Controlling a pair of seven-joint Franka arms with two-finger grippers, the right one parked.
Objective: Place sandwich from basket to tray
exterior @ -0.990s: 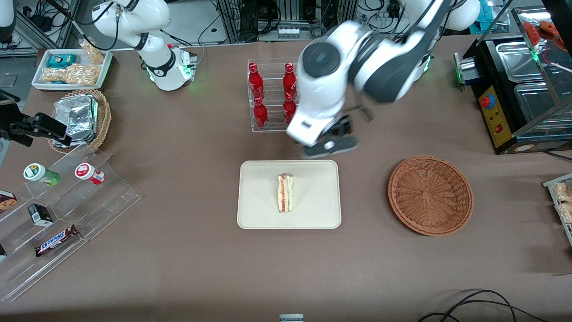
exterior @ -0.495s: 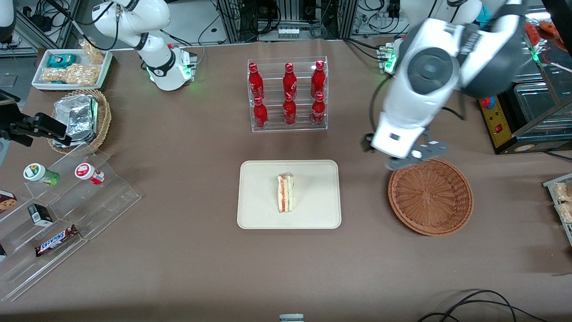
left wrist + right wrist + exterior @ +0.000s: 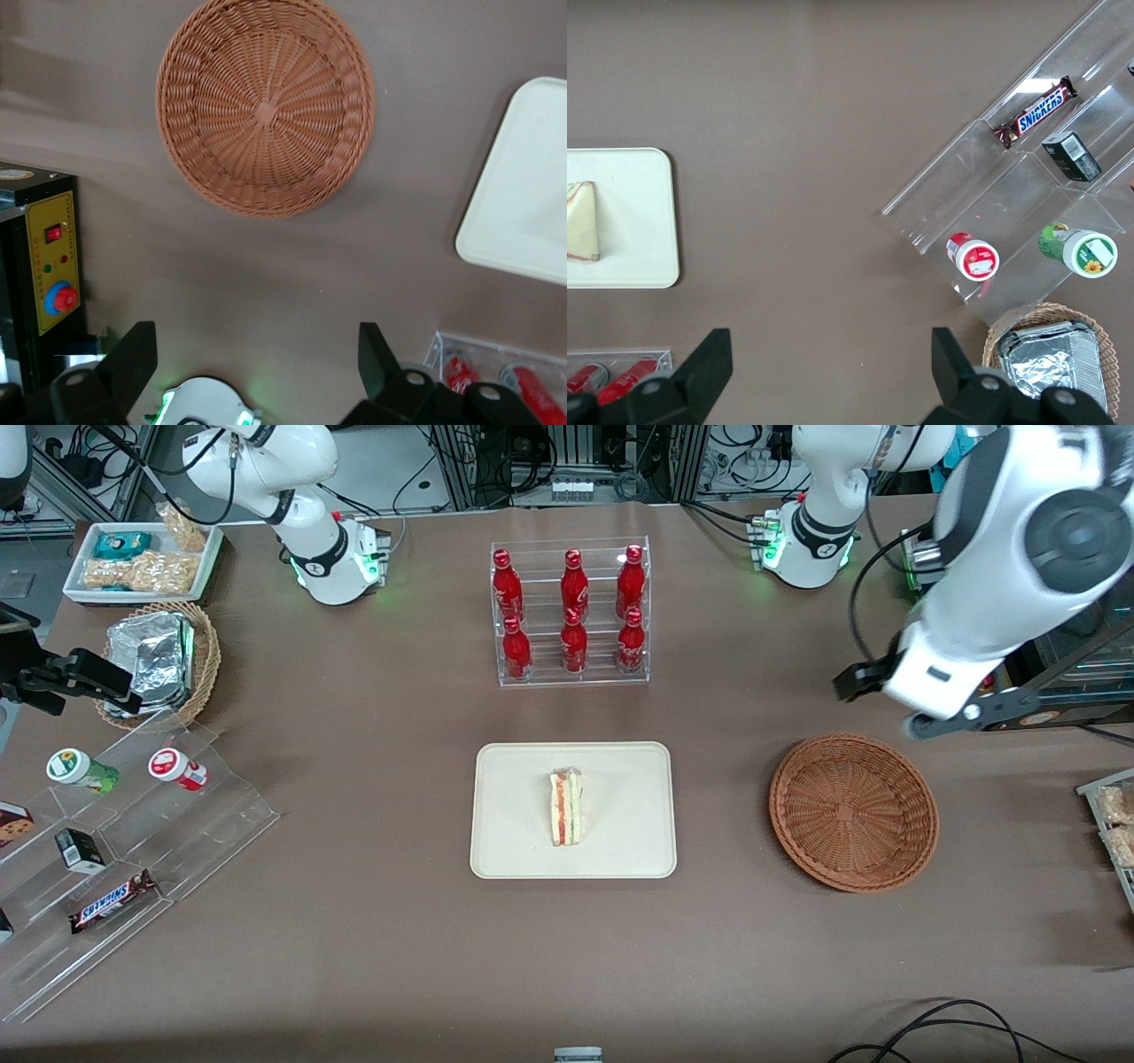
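On the tray (image 3: pixel 620 779) lies the sandwich (image 3: pixel 566 808), the basket (image 3: pixel 853 811) empty; above the table near the basket, the gripper (image 3: pixel 257 361) hangs wide open, holding nothing: best just pull it clear without snagging

Sandwich (image 3: pixel 566 808) on tray (image 3: pixel 514 841), near tray's middle. Tray mid-desk (image 3: pixel 372 957). Basket (image 3: pixel 853 811) beside tray, toward working arm's end of desk, apart from tray, nothing in it. Bottle rack (image 3: pixel 571 613) farther from front camera than tray. Gripper (image 3: pixel 252 372) raised above desk, fingers spread wide, nothing between; above spot farther from camera than basket, near black control box (image 3: pixel 992 664) at desk edge. Foil-pack basket (image 3: pixel 164 657), snack tray (image 3: pixel 142 560), stepped clear stand (image 3: pixel 133 850) toward parked arm's end.
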